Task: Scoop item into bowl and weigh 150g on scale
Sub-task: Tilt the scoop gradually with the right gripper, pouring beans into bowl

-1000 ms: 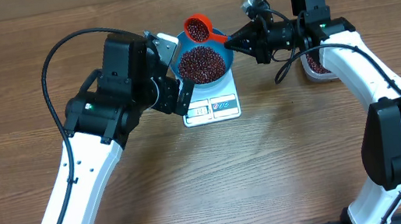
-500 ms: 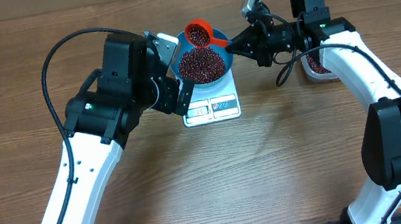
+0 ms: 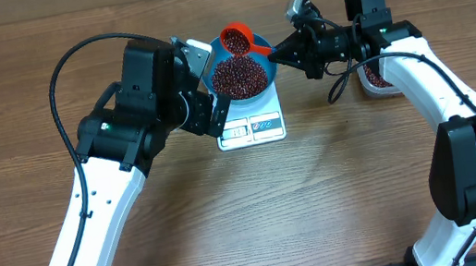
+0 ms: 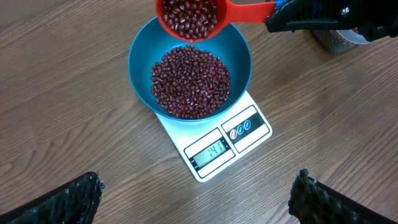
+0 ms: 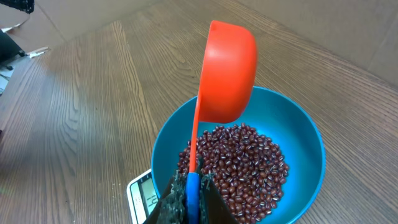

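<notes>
Wooden desk lies under everything. Nearest, the left tool stands wide open and holds nothing. Beyond it the scale carries the bowl of beans. Farther, the right tool is closed on the red scoop. Its long axis runs right to left, with the loaded cup over the bowl's far rim, slightly nearer the bowl's middle than one second ago.

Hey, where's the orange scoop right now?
In the overhead view the orange scoop, handle pinched in the right claw, hangs over the far rim of the blue bowl on the scale.
</notes>
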{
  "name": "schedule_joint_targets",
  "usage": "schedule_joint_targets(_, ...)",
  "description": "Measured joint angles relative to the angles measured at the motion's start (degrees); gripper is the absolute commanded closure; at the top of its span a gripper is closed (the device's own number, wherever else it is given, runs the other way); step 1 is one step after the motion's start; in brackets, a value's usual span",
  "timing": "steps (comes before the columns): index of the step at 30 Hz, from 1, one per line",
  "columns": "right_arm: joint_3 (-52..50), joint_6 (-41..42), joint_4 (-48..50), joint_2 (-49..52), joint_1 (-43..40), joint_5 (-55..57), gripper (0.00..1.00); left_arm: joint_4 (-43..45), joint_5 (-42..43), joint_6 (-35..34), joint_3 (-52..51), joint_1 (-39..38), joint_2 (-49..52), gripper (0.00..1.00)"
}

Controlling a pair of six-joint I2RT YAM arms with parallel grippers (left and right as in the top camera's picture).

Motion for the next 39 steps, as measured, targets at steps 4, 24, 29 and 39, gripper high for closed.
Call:
schedule_joint_targets(4, 0.0, 0.0, 0.0, 0.0, 0.0, 0.0, 0.96, 0.0, 0.0, 0.0, 0.0, 0.0, 0.0, 0.0)
schedule_joint_targets(24, 0.0, -4.9, -1.9, 0.0, 0.0, 0.2, 0.97, 0.0, 0.0, 0.0, 0.0, 0.0, 0.0, 0.0)
schedule_joint_targets(29, 0.0, -5.0, -1.9, 0.0, 0.0, 0.2, 0.96, 0.0, 0.0, 0.0, 0.0, 0.0, 0.0, 0.0)
schedule_joint_targets(39, 0.0, -2.8, 0.4, 0.0, 0.0, 0.1, 0.96, 0.0, 0.0, 0.0, 0.0, 0.0, 0.0, 0.0)
